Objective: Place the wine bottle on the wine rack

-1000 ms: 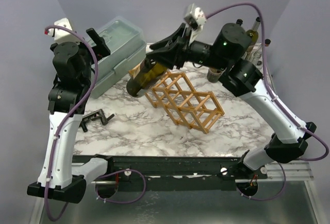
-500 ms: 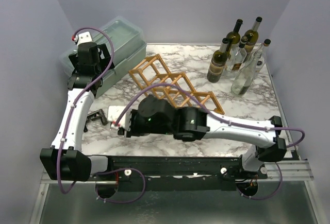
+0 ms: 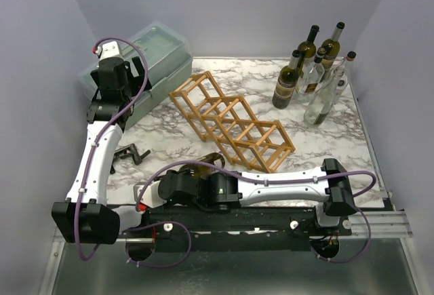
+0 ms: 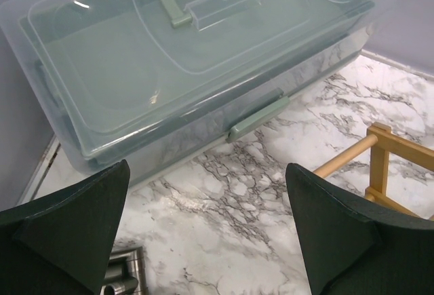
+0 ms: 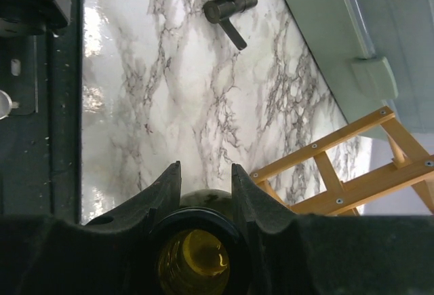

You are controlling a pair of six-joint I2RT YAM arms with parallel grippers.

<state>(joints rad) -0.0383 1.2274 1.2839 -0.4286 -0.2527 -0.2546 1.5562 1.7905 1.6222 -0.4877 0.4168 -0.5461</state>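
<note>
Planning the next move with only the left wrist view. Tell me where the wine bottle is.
Observer: The right tool is shut on the wine bottle, low by the table's near edge.
Operator: Report the wine rack's cells.
Observer: Every cell is empty.
Operator: Name what stands at the far right.
Observer: A group of upright bottles, apart from the rack.

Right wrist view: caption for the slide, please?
Right gripper clamps an amber-green wine bottle over the marble table, wine rack at right.
</note>
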